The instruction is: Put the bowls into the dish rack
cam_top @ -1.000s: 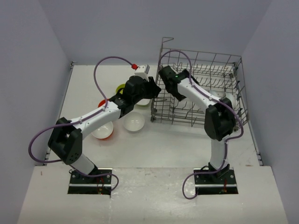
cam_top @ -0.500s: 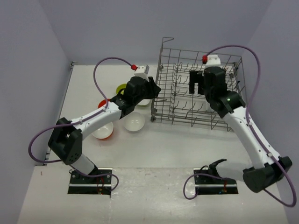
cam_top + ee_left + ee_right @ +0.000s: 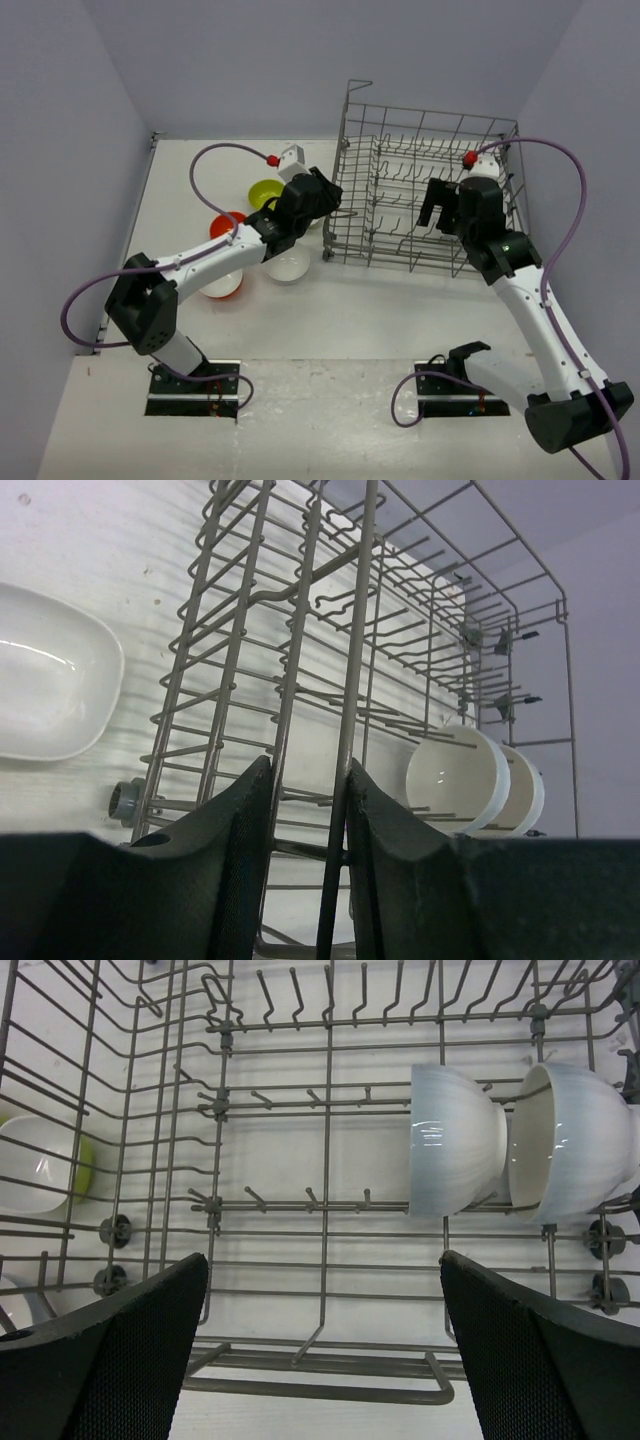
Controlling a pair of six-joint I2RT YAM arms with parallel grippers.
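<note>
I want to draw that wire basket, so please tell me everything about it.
The dish rack is a big rectangular basket of thin grey metal wire, with tall sides, rows of upright tines and small round rollers low down. It stands upright on the white table, far right. Two white bowls sit on edge between its tines. The left gripper has its jaws either side of two side wires.

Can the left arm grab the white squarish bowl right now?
Probably not yet: the left hand looks clamped on two dish rack wires; the white squarish bowl lies beside the rack.
</note>
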